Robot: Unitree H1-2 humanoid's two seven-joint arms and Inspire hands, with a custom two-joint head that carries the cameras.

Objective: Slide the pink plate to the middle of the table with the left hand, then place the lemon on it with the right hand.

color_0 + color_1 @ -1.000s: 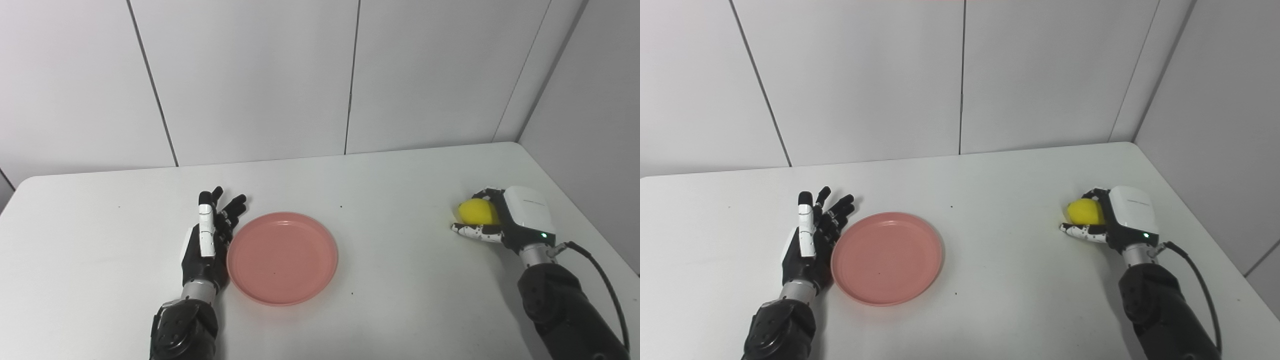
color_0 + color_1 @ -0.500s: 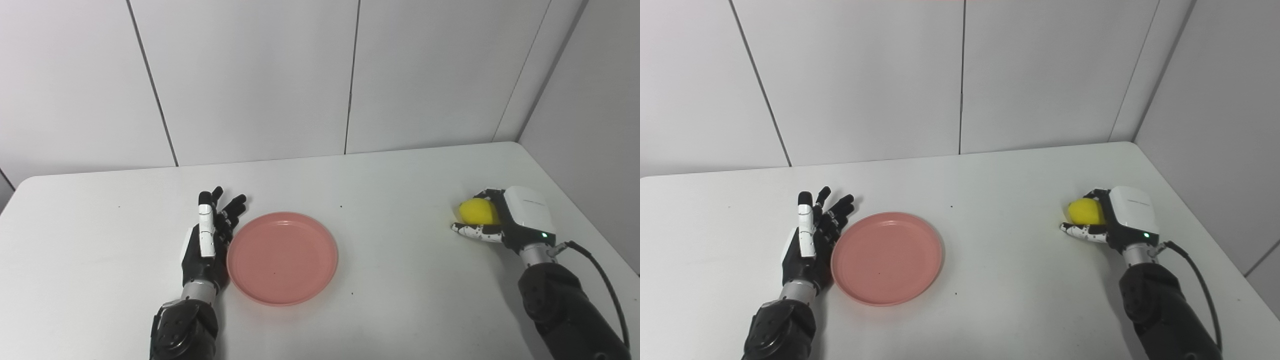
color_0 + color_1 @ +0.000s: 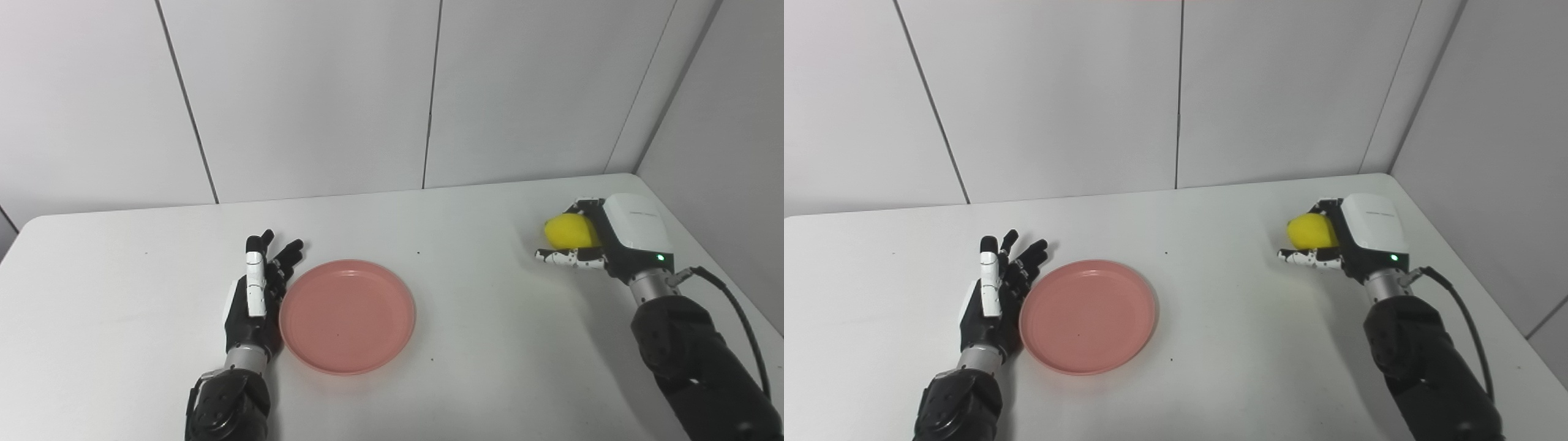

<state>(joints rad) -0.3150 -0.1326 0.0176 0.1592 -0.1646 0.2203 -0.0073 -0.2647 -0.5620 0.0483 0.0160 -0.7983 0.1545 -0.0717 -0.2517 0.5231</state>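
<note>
The pink plate (image 3: 346, 315) lies flat on the white table, left of the middle. My left hand (image 3: 254, 294) rests edge-on against the plate's left rim, open, fingers straight and pointing away from me. The yellow lemon (image 3: 563, 231) is held above the table at the far right, with my right hand (image 3: 603, 242) shut on it. A shadow lies on the table beneath the lemon. The lemon's right side is hidden by the hand.
The white table (image 3: 465, 318) ends at a rounded right edge near my right arm. Grey wall panels stand close behind the table's far edge. A black cable (image 3: 732, 312) loops from my right wrist.
My right hand has lifted the lemon off the table and carried it slightly left. The left hand and plate stay almost where they were.
</note>
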